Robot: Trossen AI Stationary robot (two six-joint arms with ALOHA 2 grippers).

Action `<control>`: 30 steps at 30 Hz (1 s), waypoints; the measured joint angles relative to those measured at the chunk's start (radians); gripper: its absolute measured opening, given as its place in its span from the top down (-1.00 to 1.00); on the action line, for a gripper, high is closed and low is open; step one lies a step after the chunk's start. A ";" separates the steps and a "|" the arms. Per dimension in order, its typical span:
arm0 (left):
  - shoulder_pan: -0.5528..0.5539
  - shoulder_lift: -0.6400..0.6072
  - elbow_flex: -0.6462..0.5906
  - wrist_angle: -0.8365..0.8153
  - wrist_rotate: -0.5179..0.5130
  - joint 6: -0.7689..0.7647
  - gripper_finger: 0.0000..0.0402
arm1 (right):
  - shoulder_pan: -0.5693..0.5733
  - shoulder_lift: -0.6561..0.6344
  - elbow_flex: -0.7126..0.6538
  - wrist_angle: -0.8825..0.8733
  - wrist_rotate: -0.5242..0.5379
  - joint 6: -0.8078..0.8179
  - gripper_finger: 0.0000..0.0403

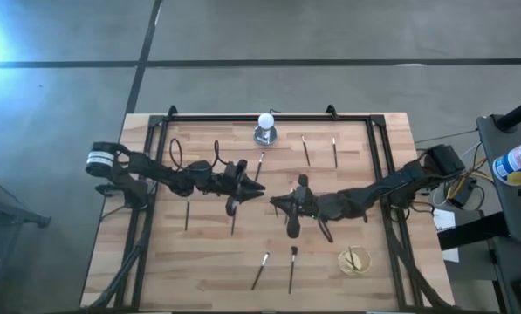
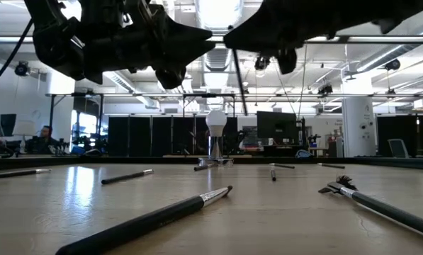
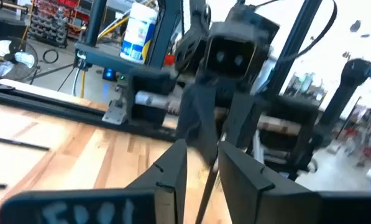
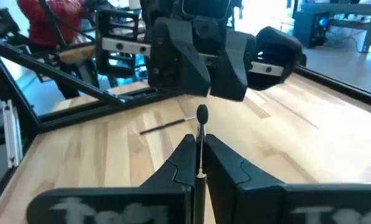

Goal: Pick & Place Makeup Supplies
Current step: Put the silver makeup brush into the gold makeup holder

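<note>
Mid-handover: right claw [image 4: 199,163] clamps a brush [image 4: 201,140]; left claw [image 3: 202,169], part-open w/ nothing held, has just let go of it above surface [image 1: 208,270].

Two grippers meet nose to nose over the middle of the table [image 1: 155,279]: left gripper [image 1: 262,194] on the left, right gripper [image 1: 276,202] on the right w/ a held brush [image 4: 201,134] between its fingers. White ball [image 1: 265,121] sits by the back edge, middle. Two brushes [image 1: 305,150] lie right of it. Front brushes [image 1: 292,269] lie near the front edge. Small bowl [image 1: 354,261] is by the front right corner w/ a brush in it
</note>
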 joint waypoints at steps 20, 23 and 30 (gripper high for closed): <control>0.007 -0.073 -0.016 -0.119 -0.035 0.099 0.59 | 0.249 -0.363 -0.002 -0.571 0.195 0.277 0.93; 0.007 -0.073 -0.013 -0.119 -0.035 0.099 0.59 | 0.303 -0.401 -0.002 -0.604 0.218 0.312 0.93; 0.006 -0.072 -0.015 -0.129 -0.034 0.098 0.59 | 0.420 -0.448 0.000 -0.701 0.258 0.434 0.94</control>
